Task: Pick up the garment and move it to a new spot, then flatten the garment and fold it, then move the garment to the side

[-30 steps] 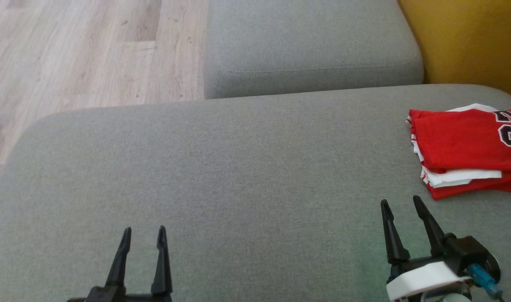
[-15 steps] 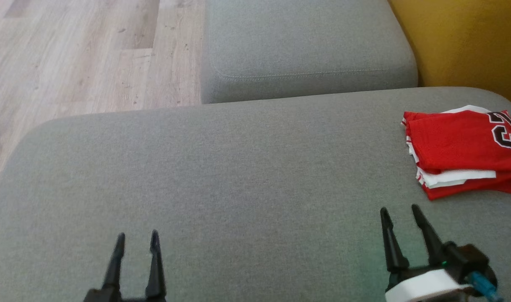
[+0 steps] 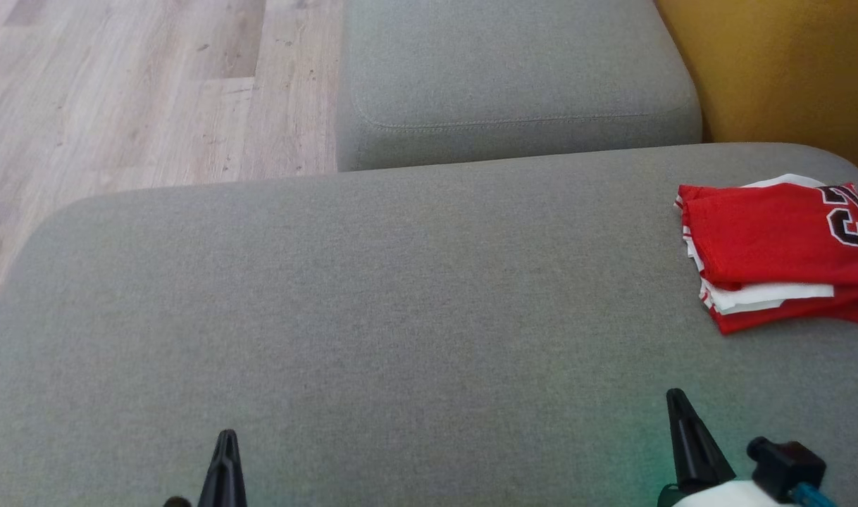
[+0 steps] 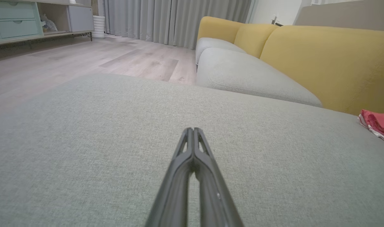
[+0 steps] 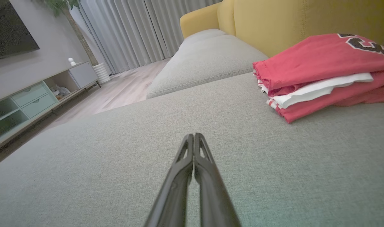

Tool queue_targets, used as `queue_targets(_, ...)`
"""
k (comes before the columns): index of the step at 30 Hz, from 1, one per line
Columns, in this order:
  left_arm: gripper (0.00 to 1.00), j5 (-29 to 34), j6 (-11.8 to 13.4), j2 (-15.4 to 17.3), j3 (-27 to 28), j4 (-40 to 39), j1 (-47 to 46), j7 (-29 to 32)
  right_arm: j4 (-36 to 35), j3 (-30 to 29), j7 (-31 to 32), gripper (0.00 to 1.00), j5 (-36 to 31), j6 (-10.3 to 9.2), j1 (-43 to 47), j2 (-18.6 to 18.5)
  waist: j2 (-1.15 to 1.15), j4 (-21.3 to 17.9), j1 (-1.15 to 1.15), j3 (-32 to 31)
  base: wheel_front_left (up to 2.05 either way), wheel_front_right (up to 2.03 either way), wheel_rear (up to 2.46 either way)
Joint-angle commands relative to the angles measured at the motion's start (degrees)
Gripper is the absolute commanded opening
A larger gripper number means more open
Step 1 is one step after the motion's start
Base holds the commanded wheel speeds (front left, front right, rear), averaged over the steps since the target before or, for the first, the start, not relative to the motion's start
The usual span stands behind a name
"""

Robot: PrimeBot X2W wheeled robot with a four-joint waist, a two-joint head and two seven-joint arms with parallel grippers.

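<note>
The garment [image 3: 774,250] is a red jersey with white trim and black numerals, lying folded in a neat stack at the right edge of the grey sofa seat [image 3: 372,310]. It shows again in the right wrist view [image 5: 321,72] and as a red corner in the left wrist view [image 4: 379,124]. My left gripper [image 3: 225,458] is shut and empty at the lower left, far from the jersey [image 4: 193,132]. My right gripper [image 3: 679,415] is shut and empty at the lower right, a short way in front of the stack [image 5: 193,138].
A second grey seat cushion [image 3: 513,70] lies beyond the seat, with yellow backrests [image 3: 781,70] to the right. Wooden floor [image 3: 140,91] runs at the upper left. A low cabinet with pale green drawers [image 5: 34,97] stands across the room.
Both grippers have closed from open and drawn back toward the bottom of the head view. The garment has stayed where it lay.
</note>
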Motion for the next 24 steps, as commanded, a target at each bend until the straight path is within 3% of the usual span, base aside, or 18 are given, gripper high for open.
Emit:
queue_targets(1, 0.00, -1.63, -0.38, 0.06, 0.94, -1.57, -2.82, 0.27, -2.05, -0.38, 0.23, 0.00, 1.87, 0.00, -2.77, -0.39, 0.00, 0.00, 0.00, 0.07, 0.00, 0.00, 0.00)
queue_targets(24, 0.00, -17.52, -2.30, 0.13, 3.64, -1.10, -6.07, 4.21, -2.48, -1.86, 3.63, 0.00, 18.47, -0.02, -5.32, -0.95, 0.00, 0.04, 0.00, 1.13, 0.00, 0.00, 0.00)
